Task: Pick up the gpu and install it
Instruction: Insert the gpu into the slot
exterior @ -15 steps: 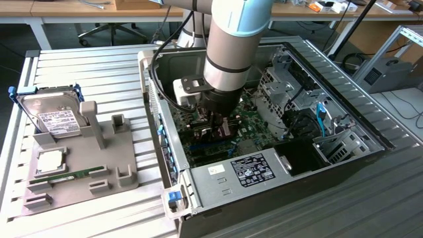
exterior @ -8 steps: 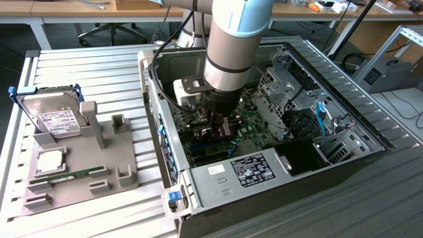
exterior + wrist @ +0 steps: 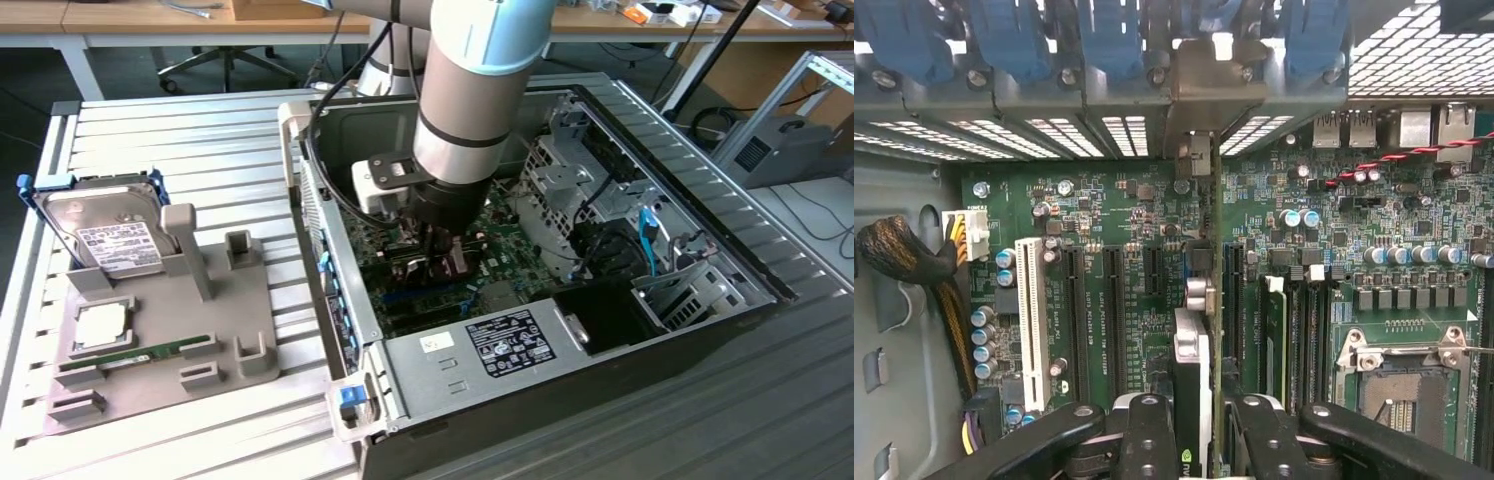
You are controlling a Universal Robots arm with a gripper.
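Now your tool (image 3: 1199, 432) pinches the gpu (image 3: 1191, 345) edge-on, upright over the motherboard (image 3: 1104, 210) slots inside the open computer case (image 3: 707, 190).

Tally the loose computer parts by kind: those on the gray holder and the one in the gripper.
Hard drive: 1
CPU: 1
Memory stick: 1
GPU, held in the gripper over the motherboard: 1
Total: 4

case (image 3: 360, 130): bare grey metal, matt.
circuit board (image 3: 1124, 200) inside the case: green, slightly glossy.
gpu (image 3: 1190, 360): black card, silvery metal bracket.
gripper (image 3: 1199, 432): matt black.
tray (image 3: 227, 340) beside the case: matt grey plastic.
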